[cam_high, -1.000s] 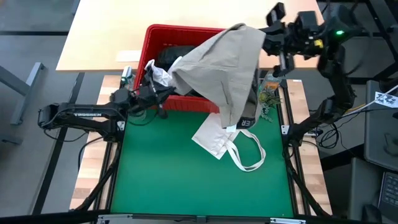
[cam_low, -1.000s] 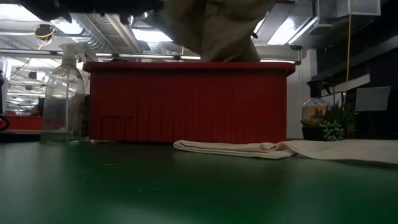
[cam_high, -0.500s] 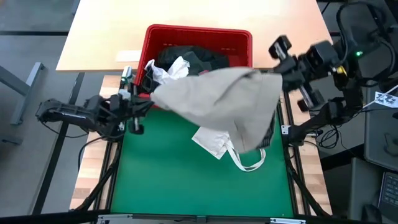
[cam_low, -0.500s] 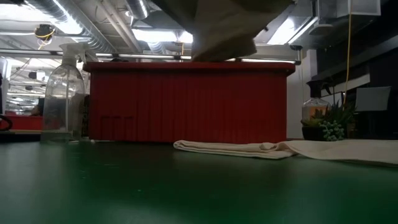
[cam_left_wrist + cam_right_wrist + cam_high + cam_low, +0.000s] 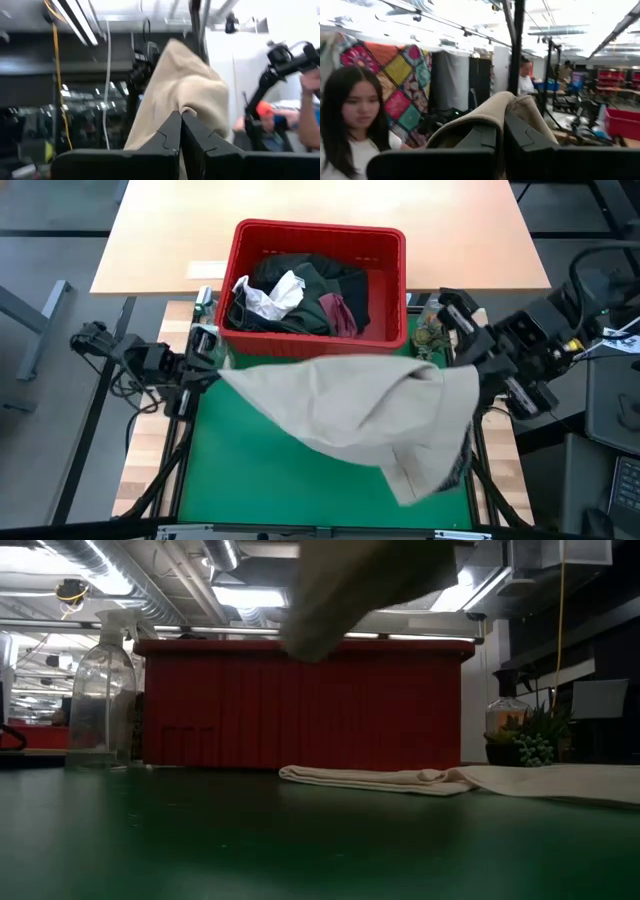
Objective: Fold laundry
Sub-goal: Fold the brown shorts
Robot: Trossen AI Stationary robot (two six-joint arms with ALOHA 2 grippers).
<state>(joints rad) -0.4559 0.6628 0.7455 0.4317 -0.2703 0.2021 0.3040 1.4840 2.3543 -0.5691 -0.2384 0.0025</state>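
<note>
While the tan top (image 5: 350,415) hangs stretched in the air between my two claws, nothing about it is folded yet: it is spread above the green mat (image 5: 250,480), sagging in the middle, with one lower corner drooping toward the mat's right front. My left claw (image 5: 207,365) is pinched tight on its left edge just off the mat's left rim, and my left wrist view shows the cloth bunched between the closed fingers (image 5: 172,137). My right claw (image 5: 470,365) is clamped on the opposite edge near the mat's right rim, cloth folded over its fingers (image 5: 485,137).

I judge the task to be near its start. The top has to be laid flat and folded, and the red basket (image 5: 395,330) behind it holds more laundry: a white piece (image 5: 270,292), dark garments (image 5: 310,275) and a maroon piece (image 5: 338,312). From the low view a pale cloth (image 5: 400,778) lies flat on the mat in front of the basket, and I cannot tell whether it counts as finished.

For room, the front half of the mat looks open beneath the top. The basket's front wall sits close behind the raised cloth, a clear bottle (image 5: 100,690) stands at the left rear corner and a small plant (image 5: 530,735) at the right rear, so lowering forward seems the safer way.
</note>
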